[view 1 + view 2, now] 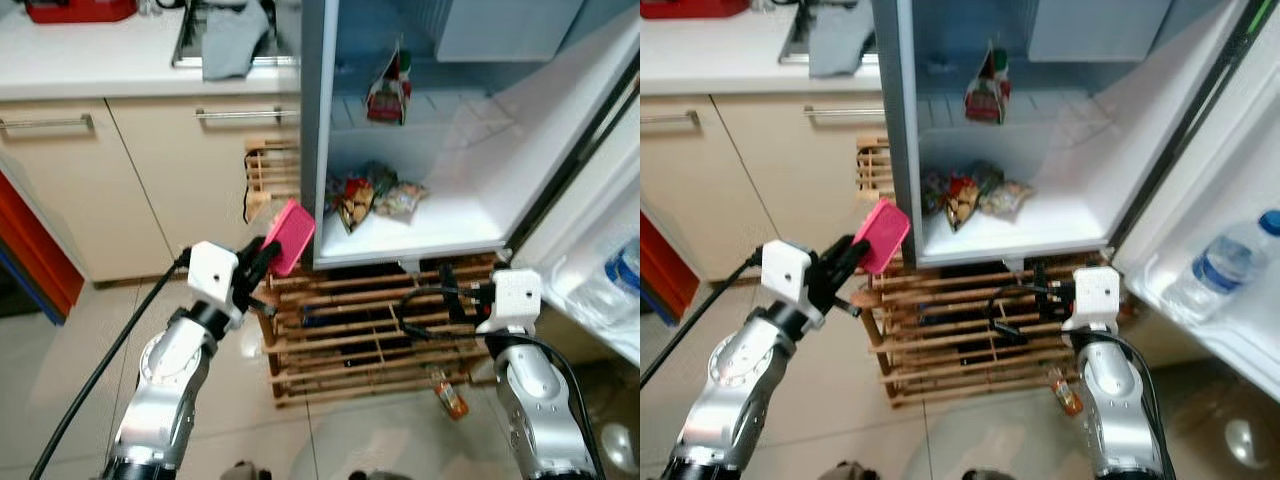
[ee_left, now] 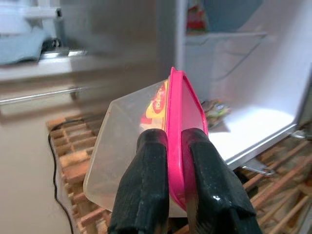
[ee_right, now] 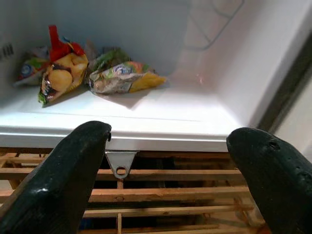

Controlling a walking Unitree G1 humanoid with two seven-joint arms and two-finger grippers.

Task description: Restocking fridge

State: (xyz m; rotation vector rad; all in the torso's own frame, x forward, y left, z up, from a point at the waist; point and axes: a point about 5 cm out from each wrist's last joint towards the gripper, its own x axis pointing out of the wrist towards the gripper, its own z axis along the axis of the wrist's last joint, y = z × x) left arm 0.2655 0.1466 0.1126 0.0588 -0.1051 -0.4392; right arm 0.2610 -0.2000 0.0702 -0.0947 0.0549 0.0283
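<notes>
while the left claw (image 2: pixel 168 170) pinches a pink-lidded tub (image 1: pixel 291 236) just outside the open fridge (image 1: pixel 470 230) at its 9 o'clock edge, snack bags (image 1: pixel 372 195) sit on the bottom shelf. right claw (image 3: pixel 165 170) hangs wide open, empty, below that shelf's front lip.

Snack bags (image 1: pixel 372 196) on fridge shelf (image 1: pixel 440 225)
</notes>
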